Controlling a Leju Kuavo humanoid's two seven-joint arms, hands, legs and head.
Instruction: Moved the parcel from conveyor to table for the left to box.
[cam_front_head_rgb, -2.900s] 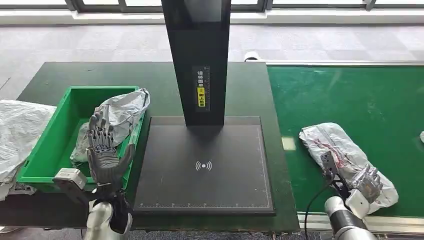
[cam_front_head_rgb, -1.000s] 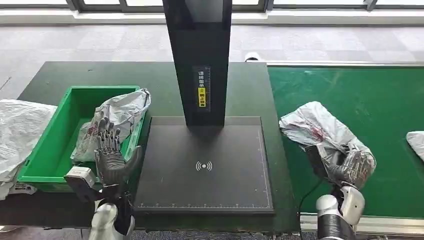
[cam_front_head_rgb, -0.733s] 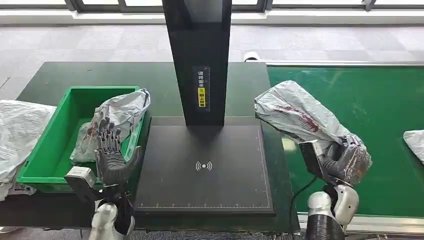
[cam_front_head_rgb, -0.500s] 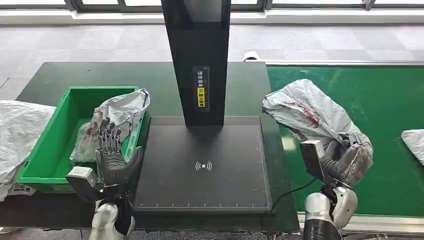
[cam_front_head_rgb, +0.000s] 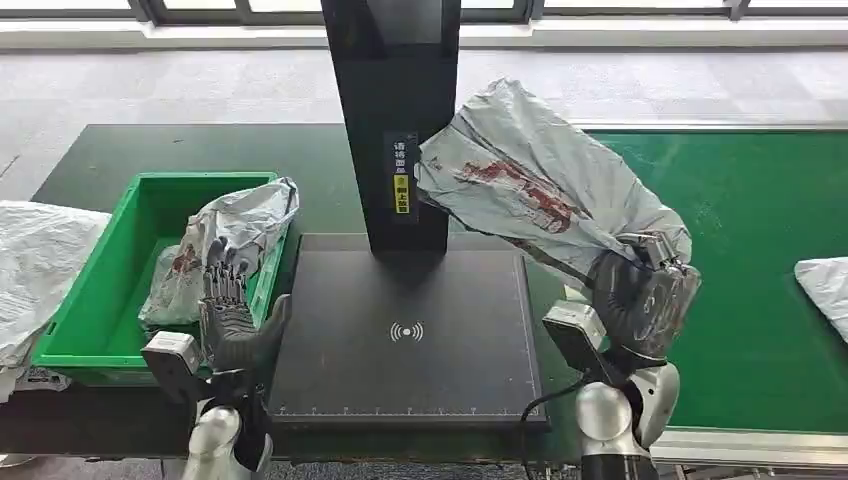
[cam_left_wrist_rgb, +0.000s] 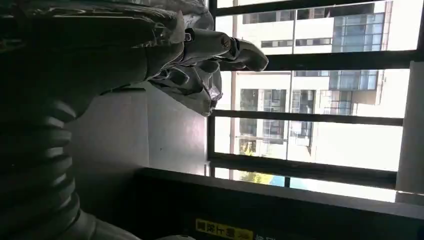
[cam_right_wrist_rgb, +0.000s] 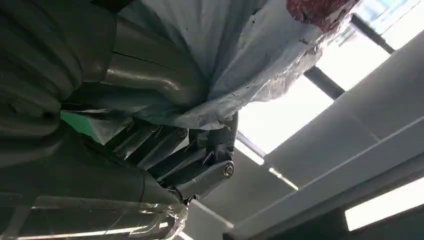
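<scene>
Right robot hand (cam_front_head_rgb: 640, 305) of mine is closed around the lower end of a grey plastic mailer parcel (cam_front_head_rgb: 535, 195), holding it up in the air. That parcel, marked with red print, slants up and to the left from my grip, above the right side of the black scanner pad (cam_front_head_rgb: 410, 335) and close beside the black scanner post (cam_front_head_rgb: 395, 110). It is clear of the green conveyor (cam_front_head_rgb: 760, 250) on the right and not yet set down on the desk (cam_front_head_rgb: 120, 150).

Judging by its crumples and sag, the parcel is light, soft and floppy, with a slick film that could slide through fingers. A firm hold on a bunched end or across the fuller middle looks safest.

Over on the left, my left robot hand (cam_front_head_rgb: 232, 320) is open, fingers straight and pointing away, holding nothing. It sits at the near right corner of the green bin (cam_front_head_rgb: 95, 290), just beside another grey mailer (cam_front_head_rgb: 235, 240) lying in that bin. More white bags (cam_front_head_rgb: 35, 260) lie left of the bin.
</scene>
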